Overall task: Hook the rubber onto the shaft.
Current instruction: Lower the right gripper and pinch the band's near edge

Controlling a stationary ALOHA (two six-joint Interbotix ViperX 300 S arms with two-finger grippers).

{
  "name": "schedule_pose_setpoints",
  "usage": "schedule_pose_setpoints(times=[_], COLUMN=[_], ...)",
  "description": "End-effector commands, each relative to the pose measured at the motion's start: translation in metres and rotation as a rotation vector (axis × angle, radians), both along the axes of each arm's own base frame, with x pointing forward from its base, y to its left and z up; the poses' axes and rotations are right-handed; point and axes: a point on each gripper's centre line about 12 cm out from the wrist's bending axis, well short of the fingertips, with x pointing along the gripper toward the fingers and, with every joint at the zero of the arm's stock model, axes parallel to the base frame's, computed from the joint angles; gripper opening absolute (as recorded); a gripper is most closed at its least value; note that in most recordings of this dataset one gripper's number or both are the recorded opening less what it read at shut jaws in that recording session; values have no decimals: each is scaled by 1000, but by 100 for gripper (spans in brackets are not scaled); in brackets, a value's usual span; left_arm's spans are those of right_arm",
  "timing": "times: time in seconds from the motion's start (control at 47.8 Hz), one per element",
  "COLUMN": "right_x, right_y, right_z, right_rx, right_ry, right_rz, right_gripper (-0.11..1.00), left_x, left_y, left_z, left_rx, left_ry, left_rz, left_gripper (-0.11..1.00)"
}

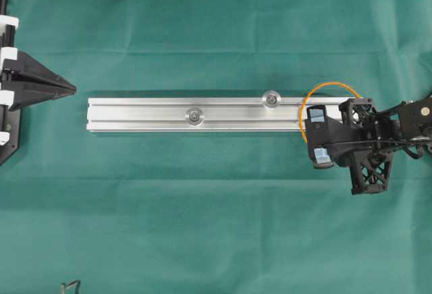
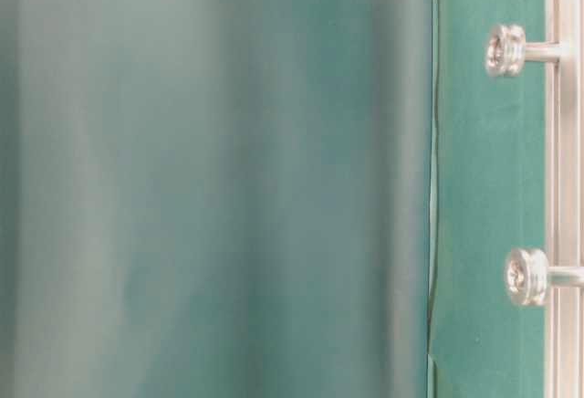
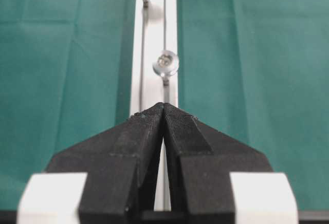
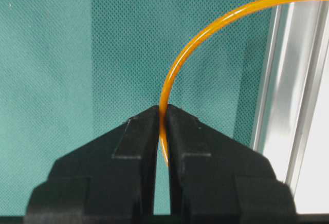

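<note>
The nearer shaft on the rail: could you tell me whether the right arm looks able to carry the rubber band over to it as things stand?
Probably yes. The right gripper is shut on the rubber band, and the rail lies bare between it and the nearer shaft.
</note>
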Motion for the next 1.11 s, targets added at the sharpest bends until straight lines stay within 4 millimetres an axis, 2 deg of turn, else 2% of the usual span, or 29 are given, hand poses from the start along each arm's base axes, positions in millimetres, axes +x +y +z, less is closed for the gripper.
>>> schedule_pose_setpoints(times=[0.0,0.418,1.087], right_x=[8,13,18], right_y=[2,3,-3], right_z=[9,17,81], right_rx=[8,11,-10], right_ry=[-36,-54,-69], right_rz=[1,3,24], right_gripper=[7,7,7], left_x=[3,3,3], left_y=[0,0,0], left_z=[11,12,11], left_rx=[2,2,2], left_ry=[-26,-28,-28], left_rz=[1,1,1], left_gripper=[0,0,0])
